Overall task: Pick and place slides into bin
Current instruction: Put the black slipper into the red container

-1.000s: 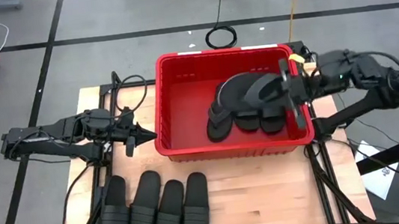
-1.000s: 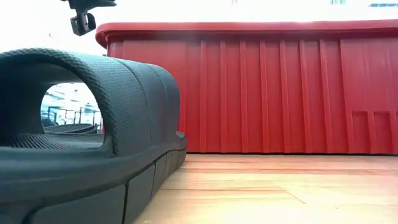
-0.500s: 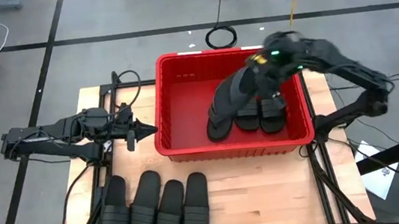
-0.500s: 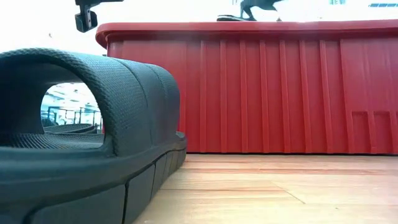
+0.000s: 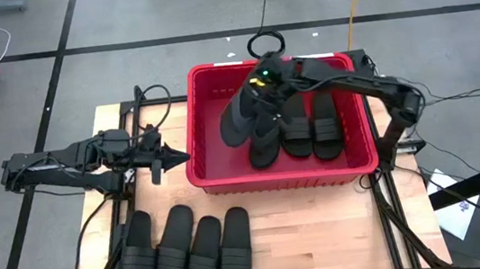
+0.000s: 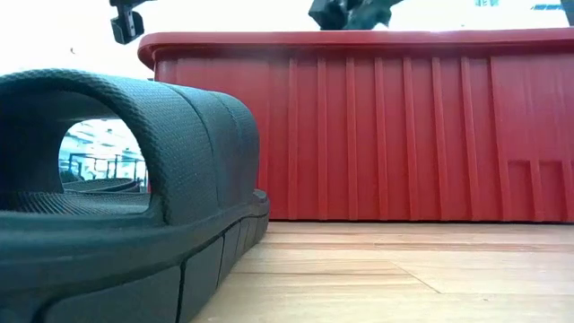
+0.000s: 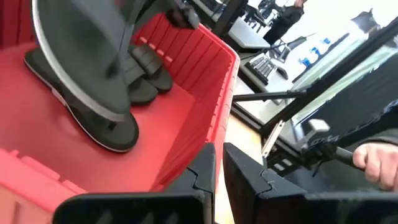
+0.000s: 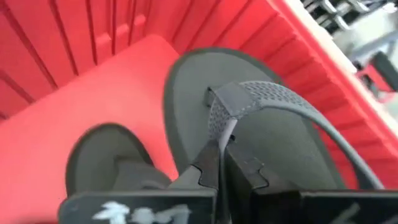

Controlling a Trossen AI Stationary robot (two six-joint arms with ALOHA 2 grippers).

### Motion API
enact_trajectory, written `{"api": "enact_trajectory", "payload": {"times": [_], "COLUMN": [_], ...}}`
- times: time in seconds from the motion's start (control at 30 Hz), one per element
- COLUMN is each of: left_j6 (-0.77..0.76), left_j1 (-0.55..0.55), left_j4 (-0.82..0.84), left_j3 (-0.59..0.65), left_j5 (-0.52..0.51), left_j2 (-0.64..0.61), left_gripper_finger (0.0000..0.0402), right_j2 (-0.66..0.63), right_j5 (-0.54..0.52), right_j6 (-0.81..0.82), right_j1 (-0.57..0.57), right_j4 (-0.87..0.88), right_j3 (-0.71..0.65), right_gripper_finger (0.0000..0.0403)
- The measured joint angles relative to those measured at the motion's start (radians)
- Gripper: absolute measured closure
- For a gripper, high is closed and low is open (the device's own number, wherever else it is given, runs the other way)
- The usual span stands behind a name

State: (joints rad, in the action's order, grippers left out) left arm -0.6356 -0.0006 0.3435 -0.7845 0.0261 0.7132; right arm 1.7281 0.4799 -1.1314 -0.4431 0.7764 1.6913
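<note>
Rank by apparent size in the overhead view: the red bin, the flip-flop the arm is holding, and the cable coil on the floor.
1. red bin
2. flip-flop, held by the right gripper
3. cable coil

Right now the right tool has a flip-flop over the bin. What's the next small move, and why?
Probably lower it a little, then open. The right tool is shut on the flip-flop, which hangs above the bin floor's bare left part, beside three sandals already inside. Four slides wait on the table. The left tool waits outside the bin's left wall.
</note>
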Motion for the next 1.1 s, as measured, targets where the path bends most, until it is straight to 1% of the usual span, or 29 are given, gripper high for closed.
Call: {"api": "enact_trajectory", "payload": {"times": [0.17,0.27,0.33,0.53,0.77,0.87,1.0,1.1], "left_j6": [0.08,0.093,0.093,0.087,0.088,0.088,0.085,0.086], "left_j1": [0.0,0.0,0.0,0.0,0.0,0.0,0.0,0.0], "left_j4": [0.0,0.0,0.0,0.0,0.001,0.002,0.003,0.003], "left_j3": [0.0,0.0,0.0,0.0,0.0,0.0,0.0,0.0], "left_j5": [0.0,0.0,0.0,-0.002,-0.045,-0.045,-0.045,-0.045], "left_j2": [0.0,0.0,0.0,0.0,0.0,0.0,0.0,0.0], "left_gripper_finger": [0.0376,0.0376,0.0376,0.0376,0.0376,0.0376,0.0376,0.0376], "right_j2": [0.084,0.132,0.164,0.233,0.3,0.333,0.354,0.353], "right_j5": [0.088,0.17,0.204,0.205,0.219,0.253,0.247,0.242], "right_j6": [0.012,0.009,0.011,-0.01,-0.026,-0.004,-0.001,0.044], "right_j1": [0.013,0.015,0.016,0.015,-0.017,-0.032,-0.037,-0.036], "right_j4": [-0.023,-0.045,-0.07,-0.136,-0.178,-0.191,-0.199,-0.201], "right_j3": [0.0,0.0,0.0,0.0,0.0,0.0,0.0,0.0], "right_gripper_finger": [0.0403,0.0403,0.0403,0.0403,0.0403,0.0403,0.0403,0.0403]}}
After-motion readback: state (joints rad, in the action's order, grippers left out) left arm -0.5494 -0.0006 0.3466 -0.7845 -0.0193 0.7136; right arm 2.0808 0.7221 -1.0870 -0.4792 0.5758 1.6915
